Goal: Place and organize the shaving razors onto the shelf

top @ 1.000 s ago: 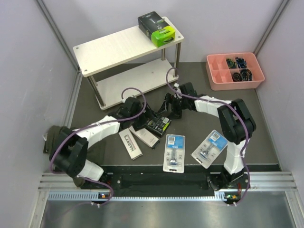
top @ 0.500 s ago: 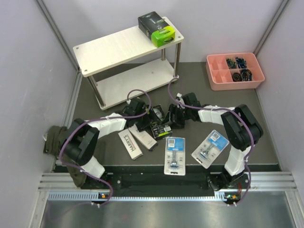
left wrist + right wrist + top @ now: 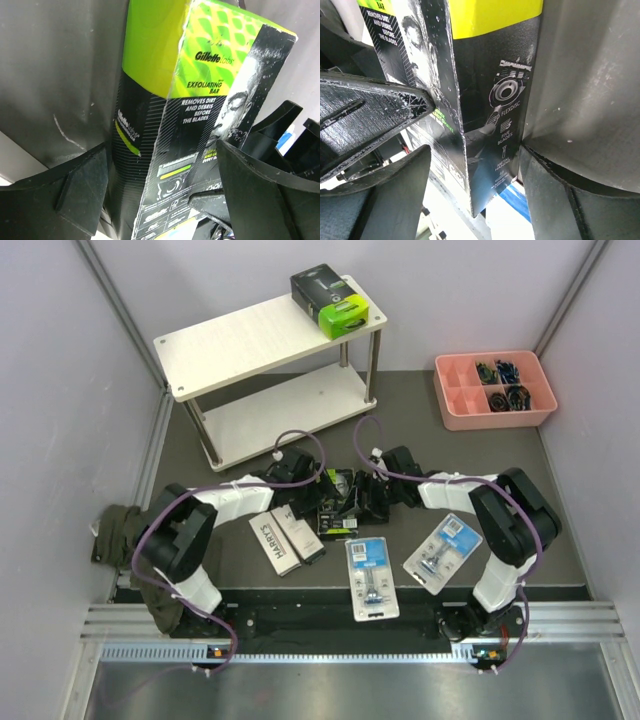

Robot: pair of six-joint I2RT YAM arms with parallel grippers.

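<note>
One black and lime-green razor pack (image 3: 330, 300) lies on the top board of the pale wooden shelf (image 3: 240, 340), at its right end. The second black and lime pack (image 3: 338, 502) lies flat on the dark mat between both grippers. My left gripper (image 3: 318, 495) holds it across its faces, as the left wrist view (image 3: 161, 145) shows. My right gripper (image 3: 362, 498) straddles its other end; in the right wrist view (image 3: 475, 148) one finger (image 3: 555, 200) touches the pack's side and the other stands slightly off. Two white Harry's boxes (image 3: 285, 538) and two blister packs (image 3: 371, 577) (image 3: 443, 550) lie flat nearby.
A pink compartment tray (image 3: 455, 390) with small dark items stands at the back right. A dark cloth (image 3: 115, 525) lies at the left edge. Grey walls close in both sides. The shelf's lower board (image 3: 270, 415) shows bare wood.
The black and lime pack has turned and now lies flat. Both grippers have closed in on it from either side. The middle blister pack has slid slightly nearer.
</note>
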